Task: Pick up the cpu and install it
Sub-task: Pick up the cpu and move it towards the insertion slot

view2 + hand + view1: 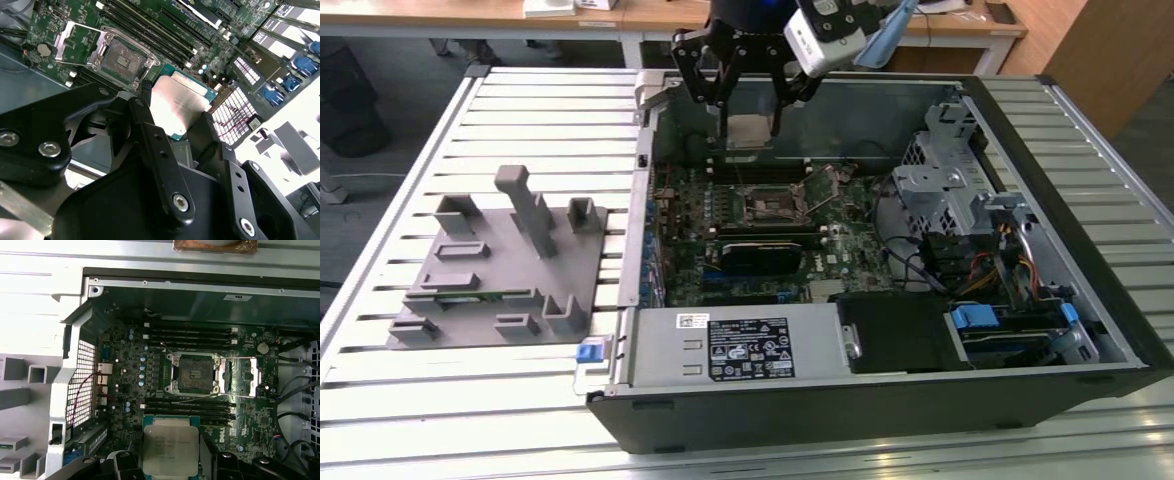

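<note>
Cpu [747, 135] clamped in the gripper [747, 122], one finger on each of two opposite edges, silvery top face visible in both wrist views. It hangs level above the open computer case [1067, 330], toward the case's far side, and is clear of the board.

Second wrist view: black fingers [150, 135] pinch the chip [182, 102]; its green edge shows along the far rim.

First wrist view: chip [170, 450] sits over the memory slots [190, 407], on the near side of the socket [195, 372], well apart from it.

Socket:
- Open, with bare contacts showing in both wrist views [122, 59].
- Retaining plate [255, 377] swung open and lying beside the socket.
- In the exterior view it lies mid-board [770, 205], nearer the camera than the hanging chip.

Motherboard [694, 240] lies flat on the case floor. Power supply [734, 345] runs along the near wall. Metal drive cage [947, 180] stands on the exterior view's right.

Outside the case, on the exterior view's left, a grey fixture block [500, 265] with upright posts stands on the slatted metal table [400, 420]. It is well apart from the gripper.

Wooden desks [654, 12] stand beyond the far edge of the table.
</note>
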